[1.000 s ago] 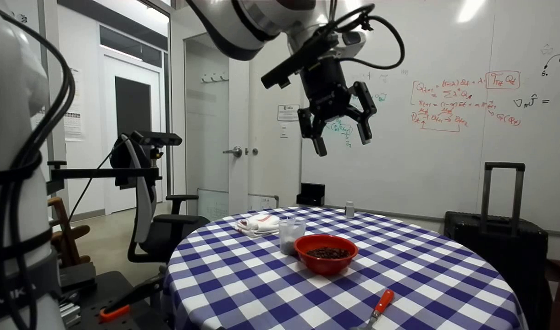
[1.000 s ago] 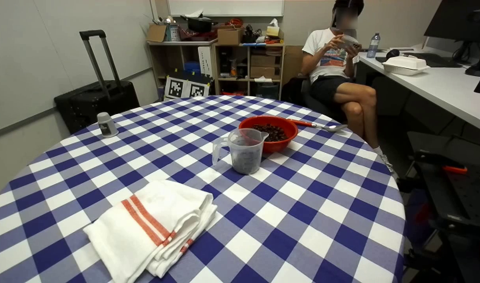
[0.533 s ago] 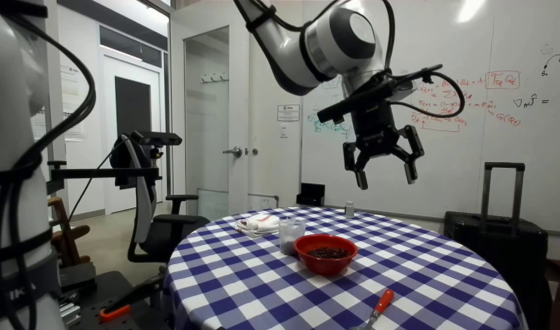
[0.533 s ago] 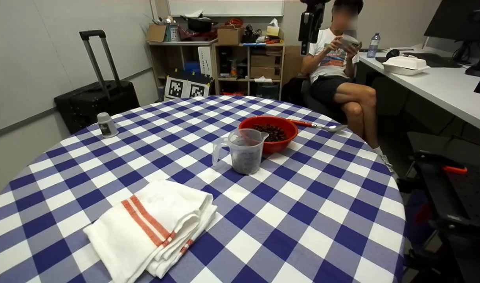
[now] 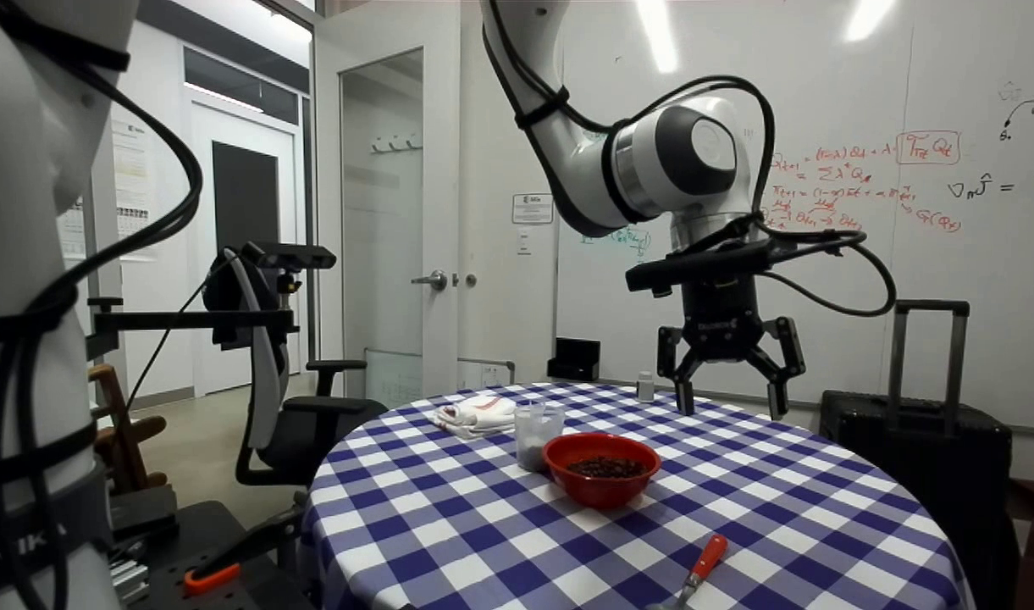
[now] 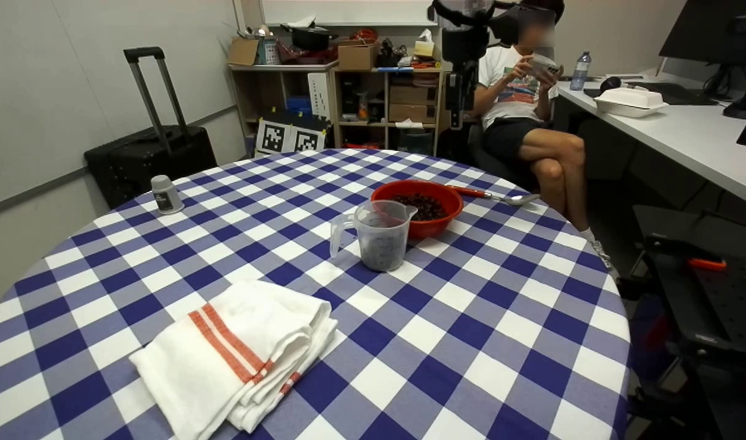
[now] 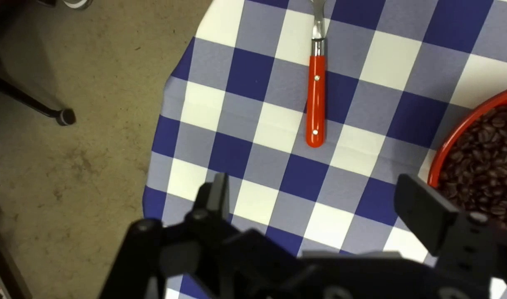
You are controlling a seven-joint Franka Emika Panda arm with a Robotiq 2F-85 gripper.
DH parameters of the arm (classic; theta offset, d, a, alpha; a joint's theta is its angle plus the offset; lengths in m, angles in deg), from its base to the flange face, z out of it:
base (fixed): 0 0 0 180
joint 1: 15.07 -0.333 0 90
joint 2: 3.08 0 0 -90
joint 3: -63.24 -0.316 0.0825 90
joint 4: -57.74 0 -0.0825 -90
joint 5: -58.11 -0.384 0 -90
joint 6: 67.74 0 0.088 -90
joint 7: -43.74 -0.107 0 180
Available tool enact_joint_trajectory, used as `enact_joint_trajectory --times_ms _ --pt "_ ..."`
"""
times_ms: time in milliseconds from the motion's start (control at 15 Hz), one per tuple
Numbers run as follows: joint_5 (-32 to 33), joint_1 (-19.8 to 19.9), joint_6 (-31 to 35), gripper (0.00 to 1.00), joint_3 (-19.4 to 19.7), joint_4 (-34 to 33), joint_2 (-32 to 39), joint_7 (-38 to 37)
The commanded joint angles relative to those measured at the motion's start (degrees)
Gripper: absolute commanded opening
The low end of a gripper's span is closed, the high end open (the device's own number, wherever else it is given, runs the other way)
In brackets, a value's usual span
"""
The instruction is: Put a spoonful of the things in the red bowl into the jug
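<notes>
The red bowl (image 5: 601, 495) holds dark brown beans (image 7: 486, 166); it shows in both exterior views (image 6: 431, 230). The clear jug (image 6: 382, 241) stands right beside the bowl, with something greyish in its lower part (image 5: 529, 445). The spoon, with a red handle (image 7: 316, 99) and metal head (image 6: 519, 199), lies on the table on the bowl's other side. Its head is cut off in the wrist view. My gripper (image 5: 732, 408) is open and empty, pointing down above the table. In the wrist view the gripper (image 7: 311, 181) has its jaws wide apart, with the handle's end ahead between them.
A folded white towel (image 6: 238, 354) lies on the checked tablecloth (image 6: 470, 342) near the jug. A small grey shaker (image 6: 167, 194) stands near the table's edge. A seated person (image 6: 513, 98) is beyond the table. A black suitcase (image 5: 915, 474) stands beside it.
My gripper has come down a long way and moved rightward in an exterior view, turning to point more straight down. It stays open. The bowl, jug and spoon have not moved.
</notes>
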Motion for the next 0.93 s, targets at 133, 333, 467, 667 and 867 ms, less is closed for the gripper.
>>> enact_joint_trajectory --times_ms 133,333,467,667,867 --pt "0.26 -0.56 0.78 1.0 0.44 -2.38 6.19 2.47" --pt "-0.31 -0.35 1.31 1.0 0.27 -3.39 8.86 2.31" --pt "-1.04 0.07 1.38 1.0 -0.1 -4.33 10.48 2.85" --pt "-2.33 0.82 1.19 1.0 -0.9 -6.0 12.75 3.79" --pt "-3.17 1.07 1.16 1.0 -1.52 -7.43 14.87 4.17"
